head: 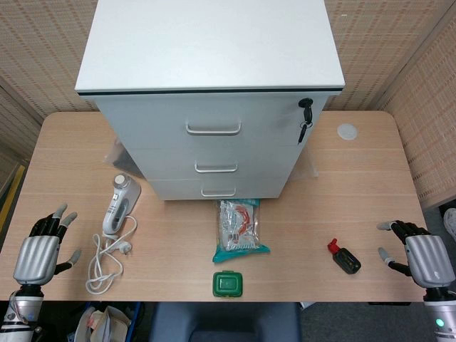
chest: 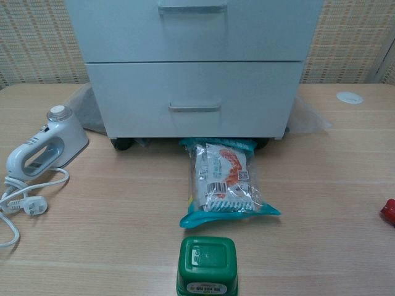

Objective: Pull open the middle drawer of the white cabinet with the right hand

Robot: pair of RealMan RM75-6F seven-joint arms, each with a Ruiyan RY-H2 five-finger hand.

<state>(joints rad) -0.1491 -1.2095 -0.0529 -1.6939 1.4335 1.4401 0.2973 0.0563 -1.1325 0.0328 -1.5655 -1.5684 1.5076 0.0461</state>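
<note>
Bright, even light falls from overhead, flat and soft; the white cabinet [head: 210, 50] top is nearly washed out in the head view, its edges pale against the wall; only a thin, soft shadow sits under the cabinet base in the chest view, darkest around the casters; the snack packet [chest: 223, 179] throws small glints off its plastic wrap; the wooden table [head: 356, 192] shows faint sheen, no hard glare; both views are sharp in the middle, the head view bowing slightly at its edges; the green container [chest: 207, 265] close to the chest camera looks a little soft.
</note>
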